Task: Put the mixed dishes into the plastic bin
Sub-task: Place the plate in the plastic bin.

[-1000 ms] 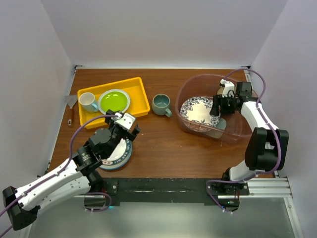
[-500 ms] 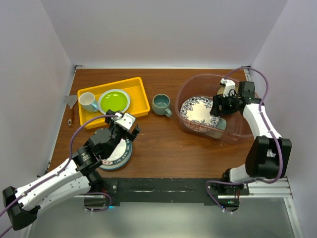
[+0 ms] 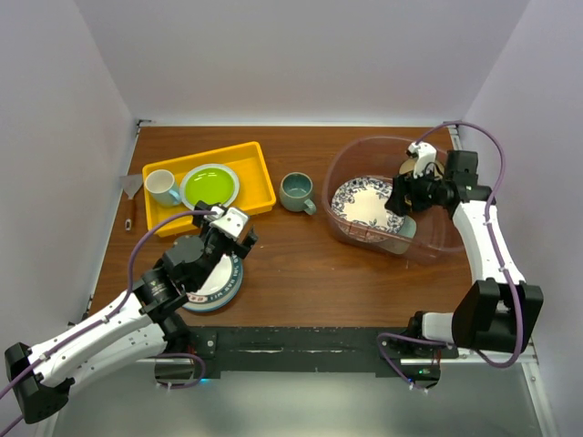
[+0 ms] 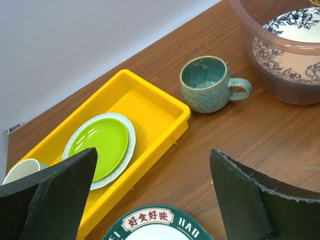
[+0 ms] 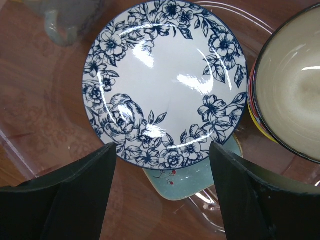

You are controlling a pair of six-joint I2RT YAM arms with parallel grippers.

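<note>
Right end effector (image 5: pixel 162 150) hangs inside the plastic bin (image 3: pixel 333 178) at the far right of the worktop, fingers spread, nothing in them. Directly under it lies the blue-patterned plate (image 5: pixel 165 82), flat on the mint-green tray (image 5: pixel 200 182). The tan bowl (image 5: pixel 295 85) sits just beside them toward the right edge. So three dishes are in.

Left end effector (image 4: pixel 152 165) is also spread and empty, hovering over the white plate (image 3: pixel 219 282) with red marks, which lies left of centre toward the near edge. The grey-green mug (image 4: pixel 205 82) stands upright mid-worktop toward the far edge, between the yellow tray (image 3: pixel 258 170) and the bin, handle pointing at the bin.

My read: a drop is done on the right and a pick is pending on the left. Next I'd lower the left end effector onto the white plate's rim; it's flat, so one finger has to get under the edge. The right arm needs to lift clear of the bin wall, then can take the mug.
</note>
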